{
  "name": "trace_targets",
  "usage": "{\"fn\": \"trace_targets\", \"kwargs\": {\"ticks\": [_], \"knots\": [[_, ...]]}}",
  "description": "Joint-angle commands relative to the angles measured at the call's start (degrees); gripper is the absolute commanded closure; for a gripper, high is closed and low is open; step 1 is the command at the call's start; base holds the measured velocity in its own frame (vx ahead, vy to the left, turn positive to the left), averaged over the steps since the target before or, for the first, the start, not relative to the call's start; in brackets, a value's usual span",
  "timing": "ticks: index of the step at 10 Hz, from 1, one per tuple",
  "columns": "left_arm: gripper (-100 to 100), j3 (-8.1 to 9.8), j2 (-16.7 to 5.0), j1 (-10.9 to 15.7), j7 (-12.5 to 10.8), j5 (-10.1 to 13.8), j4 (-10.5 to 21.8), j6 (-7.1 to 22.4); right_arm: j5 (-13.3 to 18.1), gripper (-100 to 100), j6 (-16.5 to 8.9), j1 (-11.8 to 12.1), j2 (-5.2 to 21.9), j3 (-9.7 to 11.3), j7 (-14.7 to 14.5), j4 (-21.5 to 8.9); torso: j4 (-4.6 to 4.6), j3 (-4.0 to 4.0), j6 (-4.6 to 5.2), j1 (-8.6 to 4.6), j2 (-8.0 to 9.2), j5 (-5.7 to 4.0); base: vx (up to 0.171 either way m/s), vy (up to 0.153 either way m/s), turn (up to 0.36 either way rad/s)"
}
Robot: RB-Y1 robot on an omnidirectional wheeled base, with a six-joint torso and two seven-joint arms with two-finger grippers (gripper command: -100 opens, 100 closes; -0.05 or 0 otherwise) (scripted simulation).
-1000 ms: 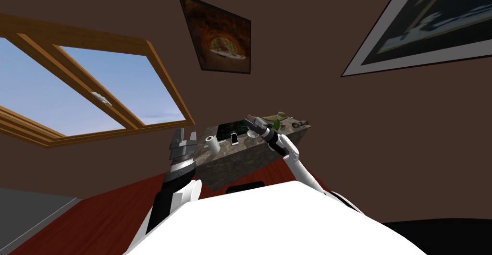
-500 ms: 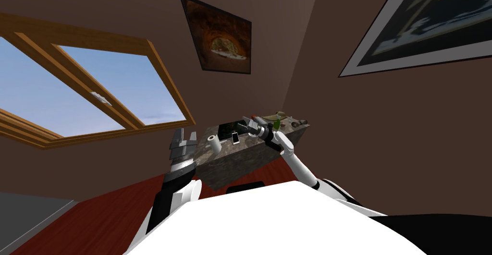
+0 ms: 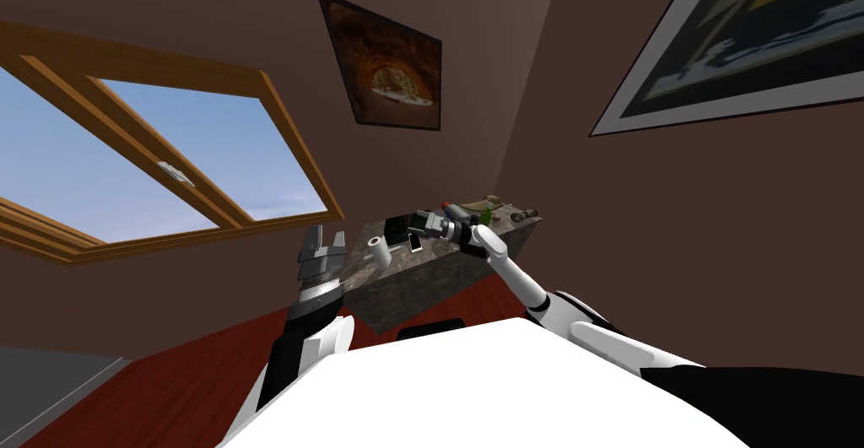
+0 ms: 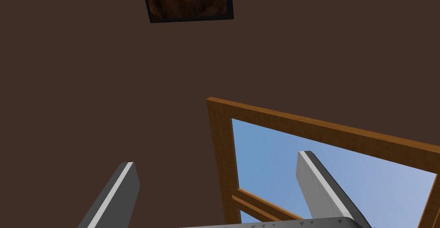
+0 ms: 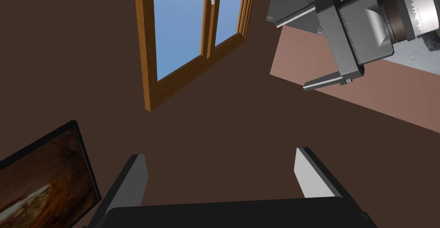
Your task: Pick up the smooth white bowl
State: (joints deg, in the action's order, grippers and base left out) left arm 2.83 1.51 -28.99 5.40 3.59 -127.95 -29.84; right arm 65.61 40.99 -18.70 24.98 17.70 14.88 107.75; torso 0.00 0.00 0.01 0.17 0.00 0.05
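While the right tool [image 3: 422,222] hangs spread, a phone [image 3: 415,243] lies close — roll [image 3: 379,253] beyond.

A table [image 3: 422,283] is set before the far wall corner. On its top, a roll [image 3: 379,253] is stood at the near left, a phone [image 3: 415,243] just right of it. The right gripper [image 3: 422,222] is held over the top's middle; the left gripper [image 3: 326,234] is held left of the table.

Right claw [image 3: 422,219] hovers over the mottled table [image 3: 422,278], left claw [image 3: 326,234] raised beside it.
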Motion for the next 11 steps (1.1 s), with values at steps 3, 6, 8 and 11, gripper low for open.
{"fn": "trace_targets", "kwargs": {"ticks": [3, 6, 8, 11], "knots": [[0, 0.00, 0.0, 0.0, 0.0, 0.0, 0.0, 0.0, 5.8, -100, 2.3, -4.1, 2.2, 2.8, -1.0, -4.3, -0.01, -0.01, 0.01, -0.10, -0.01, -0.03, -0.010, 0.027, -0.013], [0, 0.00, 0.0, 0.0, 0.0, 0.0, 0.0, 0.0, 11.6, -100, 3.2, -6.9, 4.0, 5.0, -0.9, -6.7, -0.01, -0.01, 0.01, -0.03, -0.02, -0.01, -0.010, 0.035, -0.019], [0, 0.00, 0.0, 0.0, 0.0, 0.0, 0.0, 0.0, 14.9, -100, 4.0, -9.6, 5.8, 7.3, -0.9, -9.1, 0.00, 0.00, 0.01, -0.05, 0.00, -0.01, -0.016, 0.030, -0.014], [0, 0.00, 0.0, 0.0, 0.0, 0.0, 0.0, 0.0, 19.2, -100, 4.9, -12.2, 7.6, 9.6, -1.0, -11.6, -0.01, -0.02, 0.02, -0.11, -0.04, -0.03, -0.003, 0.018, -0.010]]}}
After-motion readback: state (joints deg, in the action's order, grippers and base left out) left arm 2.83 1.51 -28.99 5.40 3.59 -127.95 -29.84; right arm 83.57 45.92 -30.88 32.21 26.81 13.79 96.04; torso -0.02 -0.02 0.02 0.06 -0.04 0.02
